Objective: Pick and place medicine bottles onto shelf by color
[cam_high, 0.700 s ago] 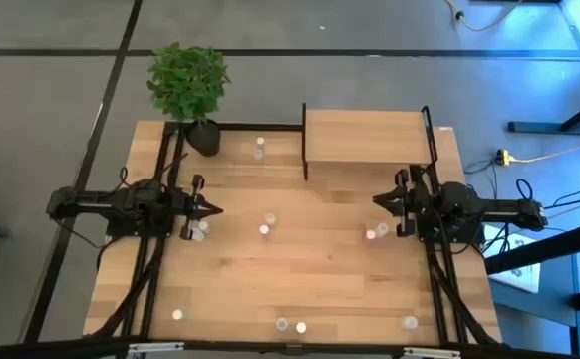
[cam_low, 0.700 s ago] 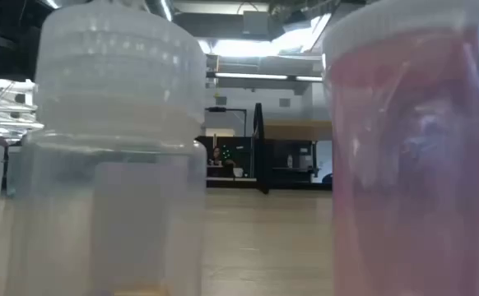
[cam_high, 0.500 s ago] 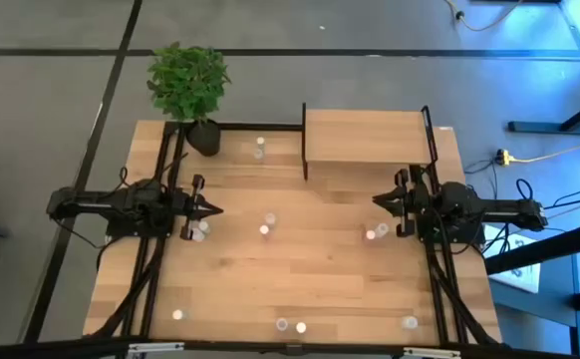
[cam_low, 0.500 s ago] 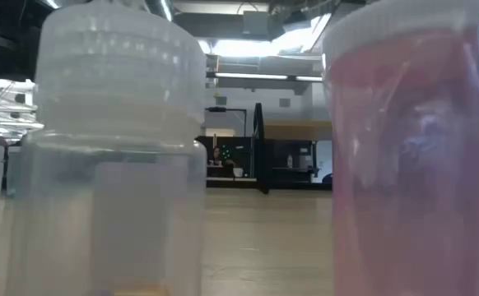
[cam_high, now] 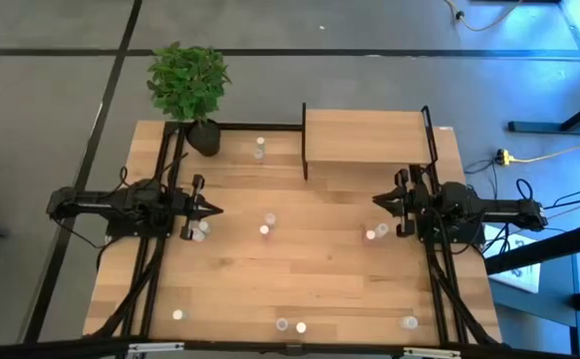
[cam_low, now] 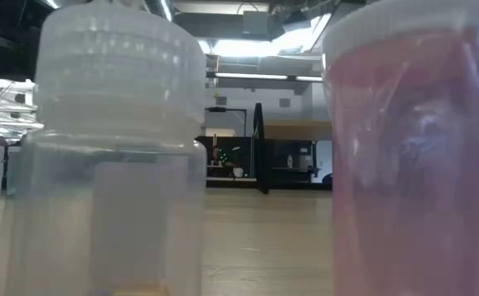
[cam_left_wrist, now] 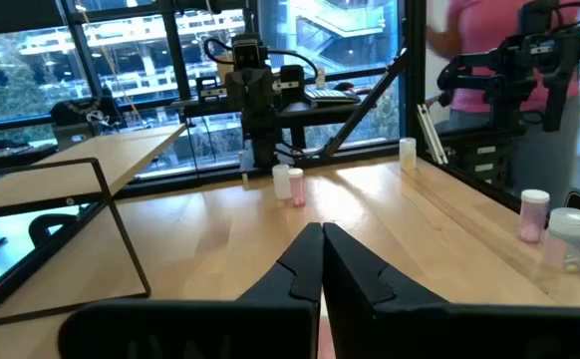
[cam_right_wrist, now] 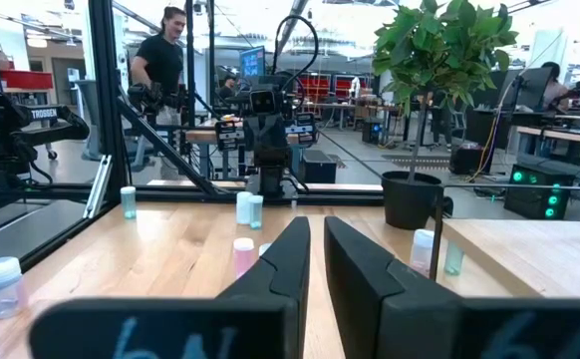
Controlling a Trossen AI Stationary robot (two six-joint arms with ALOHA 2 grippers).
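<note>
The tabletop [cam_high: 310, 269] is light wood with visible plank seams and grain, kind of a satin finish that catches window glare in the wrist views. The shelf [cam_high: 365, 137] has the same pale wood on top, with thin black metal posts. The medicine bottles [cam_low: 112, 156] are cloudy translucent plastic with ribbed caps; one up close [cam_low: 412, 156] looks pinkish and a bit glossy. Both arms are dark matt plastic or metal, can't tell which. The plant [cam_high: 187, 80] sits in a black matt pot. The floor is dull grey.
</note>
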